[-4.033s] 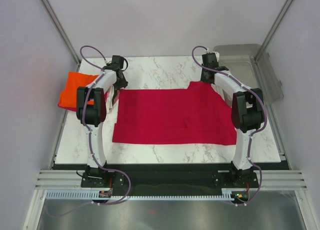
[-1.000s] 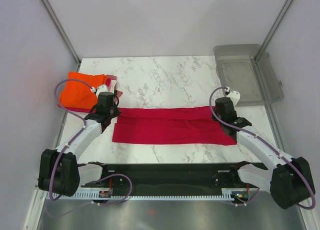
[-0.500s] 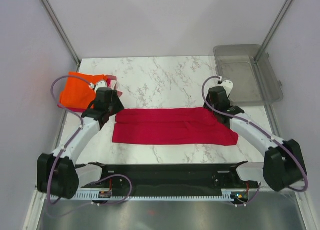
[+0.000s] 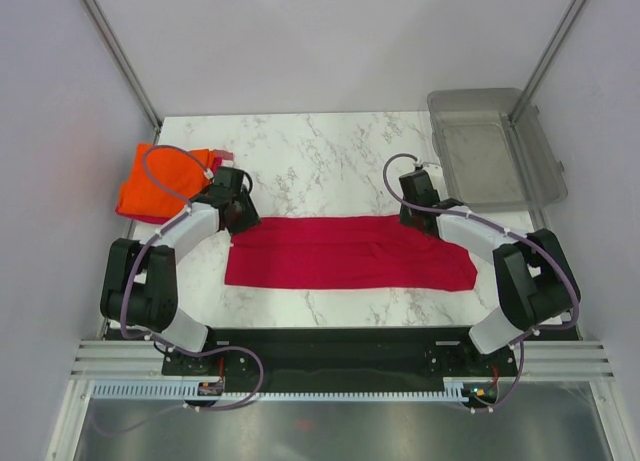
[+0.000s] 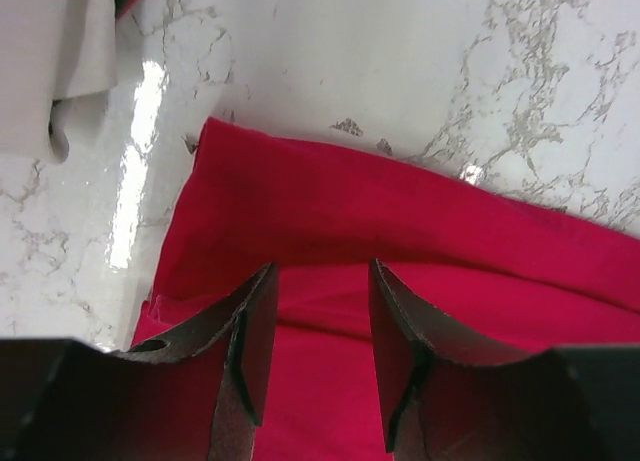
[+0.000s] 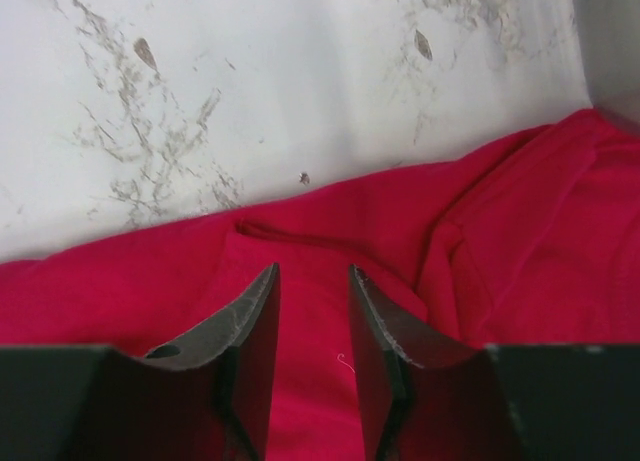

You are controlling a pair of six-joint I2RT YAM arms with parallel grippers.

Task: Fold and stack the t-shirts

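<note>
The crimson t-shirt, laid as a long folded band at the centre of the table, is overhung at its 10 and 2 o'clock corners by the left gripper and the right gripper, both with jaws apart and empty, probably so that the far edge can be seized.

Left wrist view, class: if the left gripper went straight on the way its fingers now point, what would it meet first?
Most likely the red shirt: the left gripper is open and aimed at the cloth near its far fold. Depth is unclear, so the gap cannot be judged.
</note>
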